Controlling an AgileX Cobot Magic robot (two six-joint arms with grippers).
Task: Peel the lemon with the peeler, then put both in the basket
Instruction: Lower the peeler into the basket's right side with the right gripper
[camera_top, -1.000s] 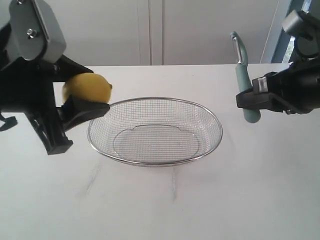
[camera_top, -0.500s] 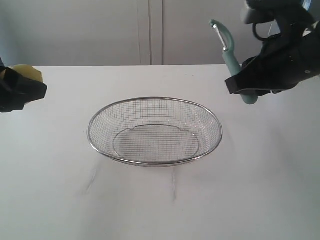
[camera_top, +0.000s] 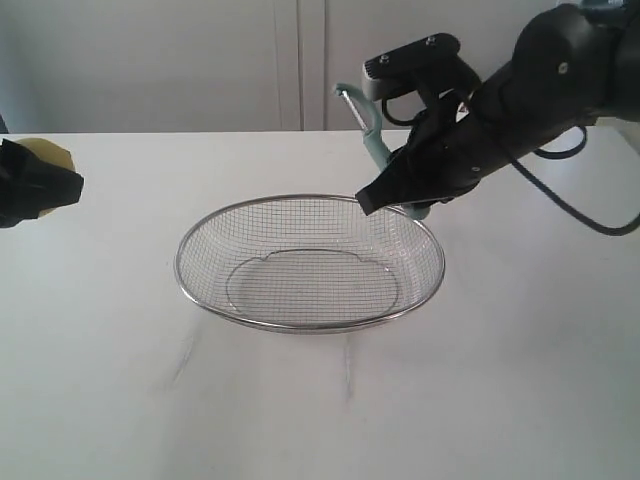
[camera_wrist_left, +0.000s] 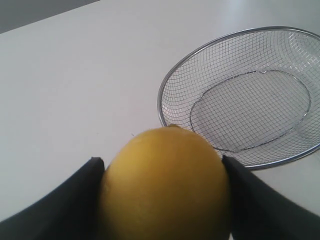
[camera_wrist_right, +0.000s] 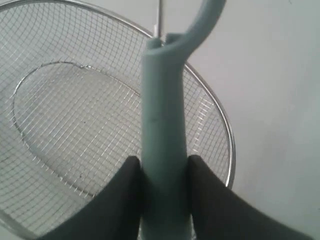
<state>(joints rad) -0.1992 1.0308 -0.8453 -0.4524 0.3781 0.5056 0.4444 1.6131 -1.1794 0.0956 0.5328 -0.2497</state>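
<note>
The yellow lemon (camera_wrist_left: 165, 185) fills the gap between my left gripper's (camera_wrist_left: 164, 205) black fingers (camera_wrist_left: 75, 205), which are shut on it. In the exterior view the lemon (camera_top: 45, 152) and left gripper (camera_top: 50, 178) sit at the far left edge, apart from the silver wire basket (camera_top: 310, 328). My right gripper (camera_wrist_right: 164, 200) is shut on the pale teal handle of the peeler (camera_wrist_right: 162, 135). It holds the peeler (camera_top: 374, 140) above the basket's far right rim, blade pointing up and away. No sticker shows on the lemon.
The basket (camera_wrist_right: 65, 115) holds nothing and rests mid-table on a white tabletop (camera_top: 320, 420). A white wall with a panel seam (camera_top: 300, 60) stands behind. The right arm's black cable (camera_top: 590, 220) loops over the table's right side.
My right arm has swung left with the peeler, from the right side to above the basket's far right rim. The left gripper with the lemon has drawn back to the left edge and hardly moved since.
</note>
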